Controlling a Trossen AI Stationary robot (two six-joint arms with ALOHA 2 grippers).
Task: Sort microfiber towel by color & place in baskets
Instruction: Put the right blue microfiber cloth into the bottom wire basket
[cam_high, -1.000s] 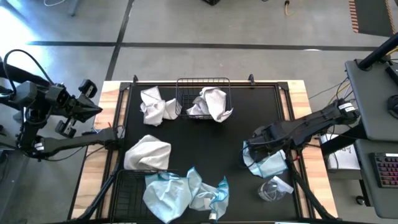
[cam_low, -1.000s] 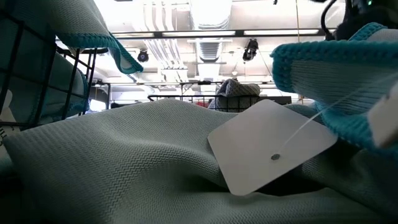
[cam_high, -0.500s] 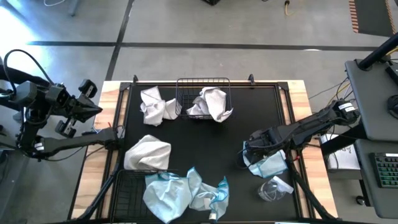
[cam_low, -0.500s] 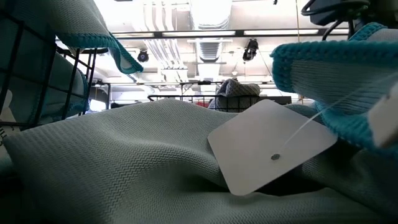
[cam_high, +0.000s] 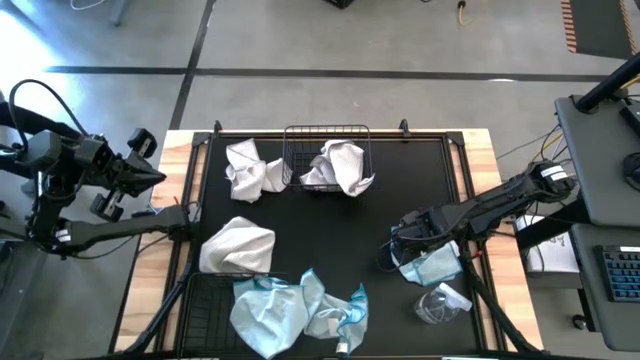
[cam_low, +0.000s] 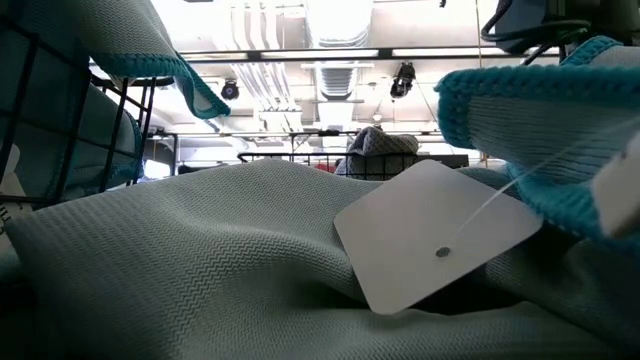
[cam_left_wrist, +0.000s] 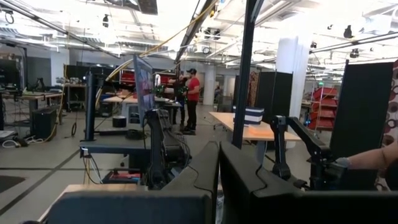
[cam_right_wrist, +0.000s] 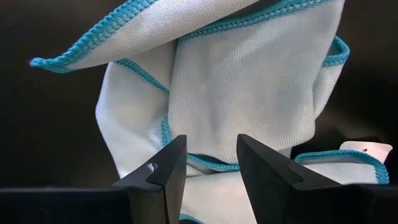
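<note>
Right end effector (cam_high: 398, 250) lowering onto the light blue towel (cam_high: 428, 264), fingers parted, nothing gripped.
It is dropping closer to the cloth at the counter's right side over the last second; a pinch looks imminent. Left end effector (cam_high: 150, 172) is idling clenched off the left edge. Blue-filled basket (cam_high: 200, 310) is waiting near-left.

Overhead looks straight down — low camera sits against towels (cam_low: 200, 270).

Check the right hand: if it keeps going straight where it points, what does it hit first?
Most likely the light blue towel lying on the black mat. The right hand is open and points straight down at it; the remaining gap is hard to judge.
</note>
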